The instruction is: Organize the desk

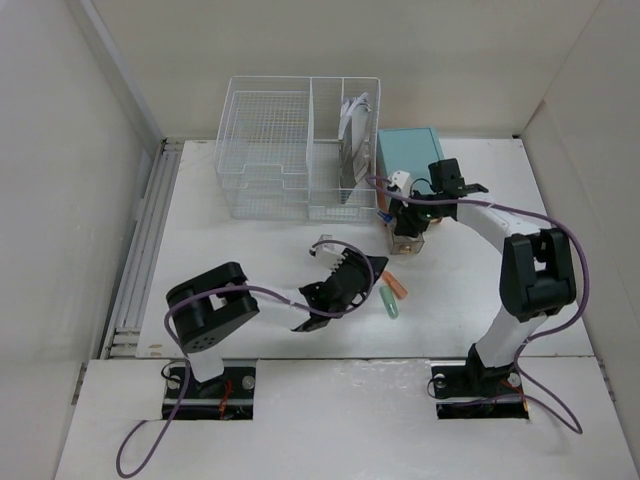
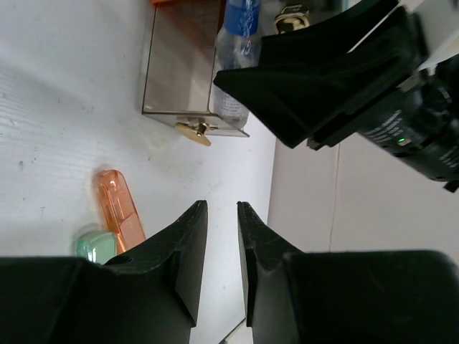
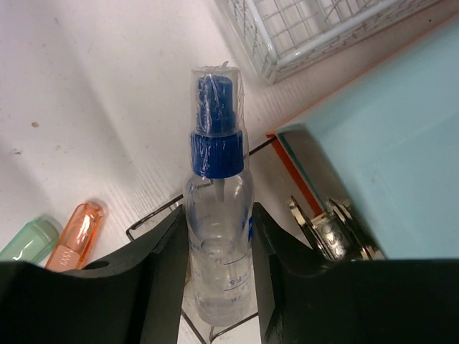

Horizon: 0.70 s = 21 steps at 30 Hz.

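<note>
Under both grippers, worked over the desk [image 1: 230,250], wide and white. Clamped bottle [image 3: 215,143] firmly in right gripper [image 3: 219,222], drawer box [image 3: 387,143] just right of it, probably for stowing. Hovered left gripper [image 2: 220,211] barely open, empty, orange tube [image 2: 118,208] to its right.

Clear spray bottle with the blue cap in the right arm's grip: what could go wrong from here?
The clear plastic spray bottle with the blue cap is smooth and round, pinched low by the right tool, so it might slip or tilt. The teal box and white wire-mesh basket stand close by; a swing could knock them. The left tool hangs near the right one, so they might collide.
</note>
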{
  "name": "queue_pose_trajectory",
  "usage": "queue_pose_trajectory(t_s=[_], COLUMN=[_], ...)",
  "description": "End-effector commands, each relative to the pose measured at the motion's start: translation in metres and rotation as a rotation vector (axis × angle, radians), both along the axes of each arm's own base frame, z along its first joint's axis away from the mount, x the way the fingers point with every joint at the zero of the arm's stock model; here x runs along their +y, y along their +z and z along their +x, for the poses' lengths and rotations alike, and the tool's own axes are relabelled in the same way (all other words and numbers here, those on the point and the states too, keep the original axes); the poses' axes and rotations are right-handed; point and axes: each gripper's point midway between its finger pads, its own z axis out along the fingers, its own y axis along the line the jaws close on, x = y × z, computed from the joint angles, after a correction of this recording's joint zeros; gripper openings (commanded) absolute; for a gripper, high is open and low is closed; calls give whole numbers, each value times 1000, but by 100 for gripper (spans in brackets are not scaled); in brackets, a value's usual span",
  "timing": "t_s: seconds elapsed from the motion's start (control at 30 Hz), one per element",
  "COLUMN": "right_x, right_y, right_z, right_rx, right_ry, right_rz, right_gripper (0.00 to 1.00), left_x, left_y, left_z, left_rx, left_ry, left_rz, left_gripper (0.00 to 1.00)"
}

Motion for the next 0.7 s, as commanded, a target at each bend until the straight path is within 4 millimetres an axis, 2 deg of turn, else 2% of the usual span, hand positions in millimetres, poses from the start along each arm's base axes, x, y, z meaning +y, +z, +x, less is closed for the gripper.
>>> queue_pose_trajectory(t_s=[0.0, 0.1, 0.17, 0.2, 0.27, 0.3, 0.37, 0.43, 0.67], right_x=[-9, -15, -21, -21, -25, -25, -27, -28, -31], right_y=[10, 1, 6, 2, 6, 8, 8, 7, 13], right_z=[-7, -18, -21, -24, -27, -29, -31, -37, -40], right_rx=[-25, 11, 4, 21, 11, 13, 15, 32, 54], right_ry=[-9, -20, -34, -41, -58, -58, -71, -80, -158], right_rz=[-17, -44, -51, -49, -61, -61, -68, -66, -61], right_gripper=[0, 0, 0, 0, 0, 0, 0, 0, 0], left_x=[17, 27, 34, 34, 40, 40, 45, 48, 48], left_y=[22, 20, 17, 22, 16, 21, 13, 18, 22], left_z=[2, -1, -3, -3, -5, -5, -7, -7, -11], left_rx=[-54, -53, -48, -52, -47, -46, -38, -42, -45], left_ry=[37, 45, 58, 58, 58, 61, 61, 73, 64], left_rz=[-4, 4, 5, -6, 7, -12, 7, -10, -19], left_gripper=[21, 22, 22, 22, 22, 22, 22, 22, 22])
